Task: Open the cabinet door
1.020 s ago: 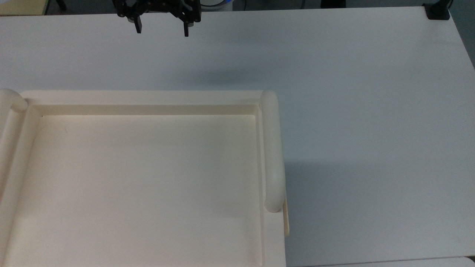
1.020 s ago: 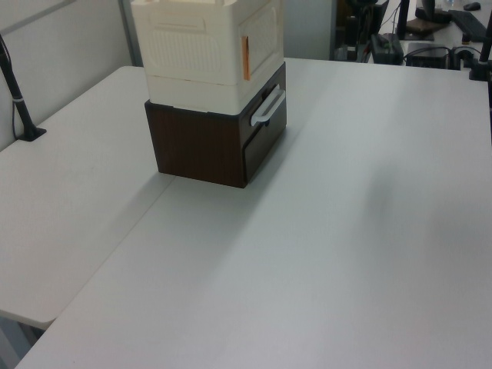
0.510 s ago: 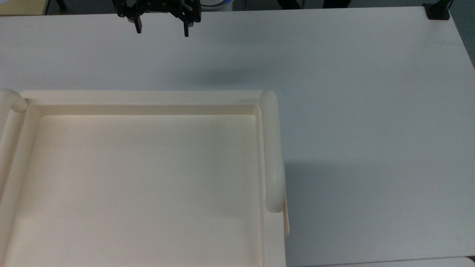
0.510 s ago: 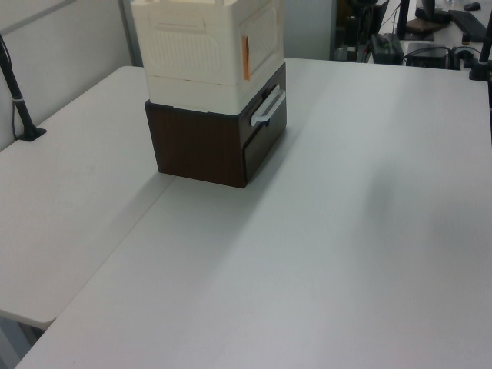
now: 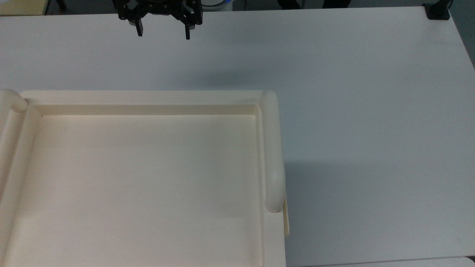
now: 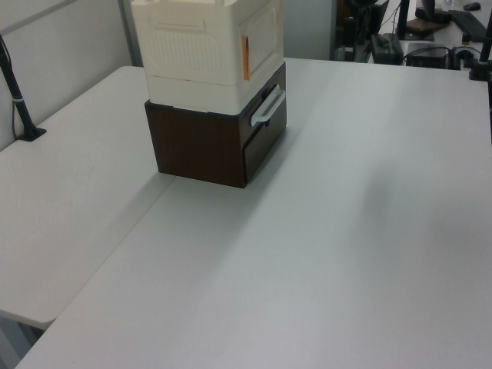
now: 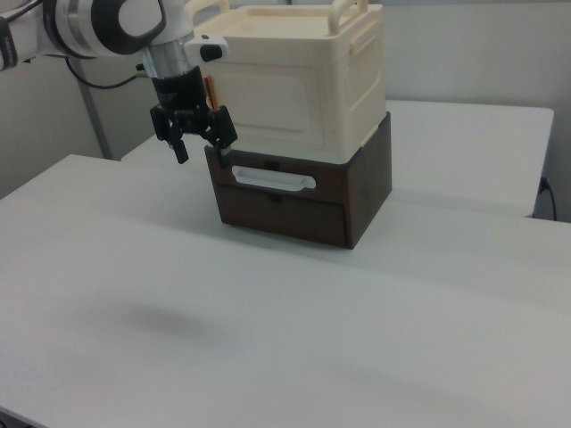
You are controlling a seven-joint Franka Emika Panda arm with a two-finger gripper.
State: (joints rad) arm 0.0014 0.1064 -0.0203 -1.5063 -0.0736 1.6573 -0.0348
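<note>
The black two-finger end effector (image 7: 199, 141) hangs released, fingers spread, empty, above the white bench (image 7: 268, 330). The large cream plastic cabinet (image 7: 294, 76) sits atop a dark brown wooden drawer unit (image 7: 357, 201); its cream panel door (image 7: 268, 98) is closed.

An office or robotics lab. Wide plain white tabletops (image 6: 346, 231) stand pushed together, with pale partition walls (image 6: 54, 54) behind them at the upper left of the left view. At the upper right of the left view, dark desks carry cables and equipment (image 6: 419, 42). A black clamp-mounted pole (image 6: 19, 96) stands on the tabletop's edge at the left view's left.
</note>
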